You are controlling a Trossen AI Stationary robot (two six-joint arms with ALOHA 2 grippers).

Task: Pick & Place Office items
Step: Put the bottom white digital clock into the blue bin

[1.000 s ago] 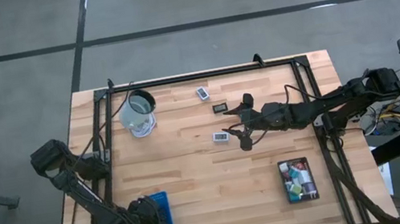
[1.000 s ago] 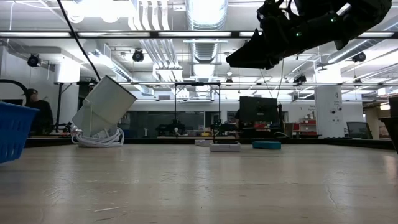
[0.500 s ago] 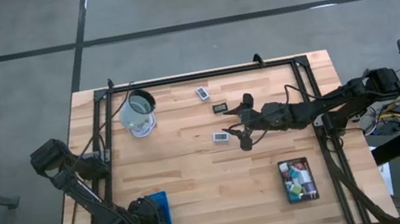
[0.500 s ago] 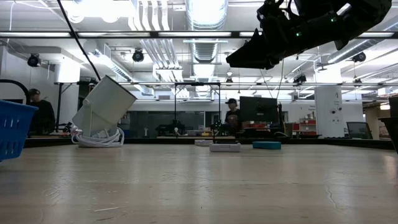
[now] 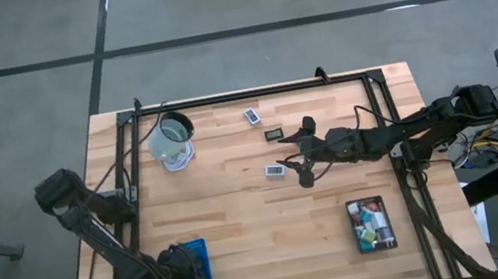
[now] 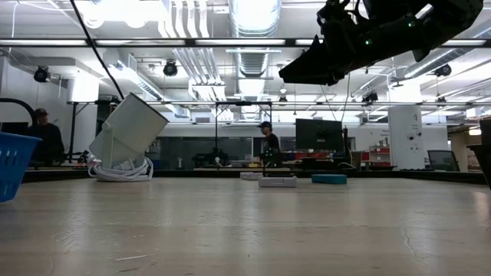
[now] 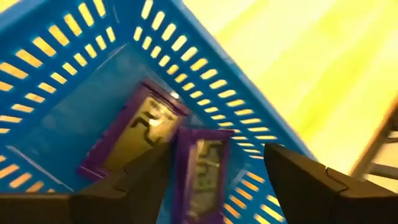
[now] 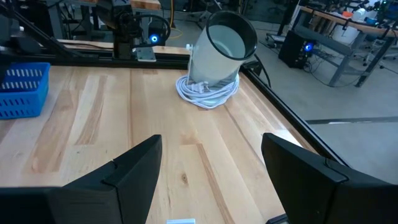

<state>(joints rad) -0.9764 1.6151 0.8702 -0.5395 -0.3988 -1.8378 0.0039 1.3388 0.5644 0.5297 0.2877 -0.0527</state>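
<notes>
Both arms are dark, nearly black, built of slim straight links joined by blocky, rounded joints. The left arm (image 5: pixel 110 249) ends in a bulky dark wrist, the right arm (image 5: pixel 400 132) in a narrower one with black cables looping beside it. Each hand has two broad, flat, matte black fingers (image 8: pixel 134 171) with angular, wedge-shaped edges; the left hand's fingers (image 7: pixel 305 177) look the same.

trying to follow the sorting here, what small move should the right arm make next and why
Probably lower the right gripper onto the white flat rectangle and close. Its fingers are open and hang above the table in the low view, well above that piece. The left gripper is open over the blue tray, where two flat pieces already lie.
</notes>
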